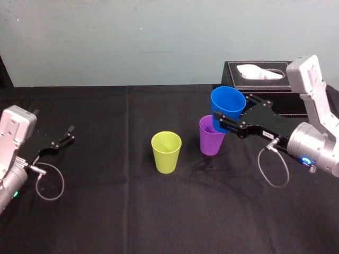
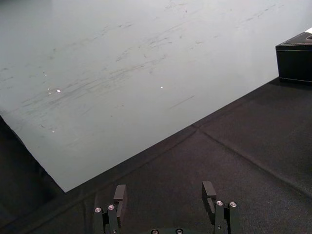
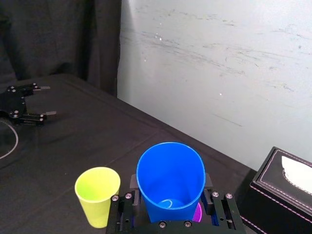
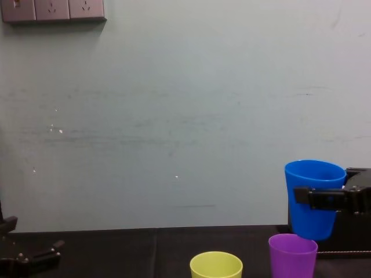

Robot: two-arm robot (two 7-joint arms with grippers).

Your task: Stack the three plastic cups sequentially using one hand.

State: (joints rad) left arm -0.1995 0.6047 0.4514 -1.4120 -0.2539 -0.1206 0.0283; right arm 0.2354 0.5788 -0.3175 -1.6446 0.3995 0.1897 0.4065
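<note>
My right gripper (image 1: pixel 224 121) is shut on the blue cup (image 1: pixel 228 103), one finger on each side of its wall, and holds it upright in the air. The blue cup (image 4: pixel 313 197) has its base level with the rim of the purple cup (image 4: pixel 293 255) and a little to that cup's right. I cannot tell whether the two touch. The purple cup (image 1: pixel 211 140) stands on the black cloth. The yellow-green cup (image 1: pixel 166 152) stands upright to its left, apart from it. In the right wrist view the blue cup (image 3: pixel 170 180) sits between the fingers, with the yellow-green cup (image 3: pixel 97 195) beside it.
My left gripper (image 1: pixel 66 135) rests parked and open at the table's far left (image 2: pixel 163 195). A black tissue box (image 1: pixel 259 79) stands at the back right, just behind the right arm. A pale wall runs close behind the table.
</note>
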